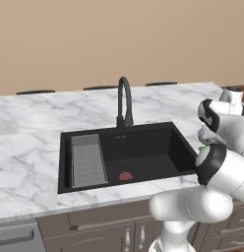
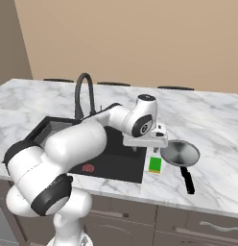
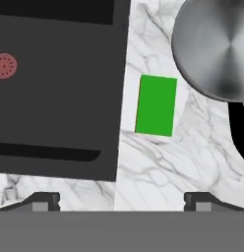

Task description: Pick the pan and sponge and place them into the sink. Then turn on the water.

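On the marble tabletop (image 1: 25, 147) in the left base view, the black sink (image 1: 143, 147) holds only its ribbed tray (image 1: 87, 160).

Right base view: the gripper (image 2: 148, 150) hovers near the sponge (image 2: 155, 165), green-topped with a yellow base, left of the pan (image 2: 180, 153).

Hand view: jaws fully open, empty; they must first shift to line up with the sponge (image 3: 156, 105). No writing is legible.

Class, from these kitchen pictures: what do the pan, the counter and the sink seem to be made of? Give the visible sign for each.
Pan: likely brushed metal, silver-grey with radial sheen; its handle is plain black, material unclear.
Counter: looks like polished marble, white with grey veins.
Sink: matt black, no shine; perhaps composite or coated metal, the look leaves it open.
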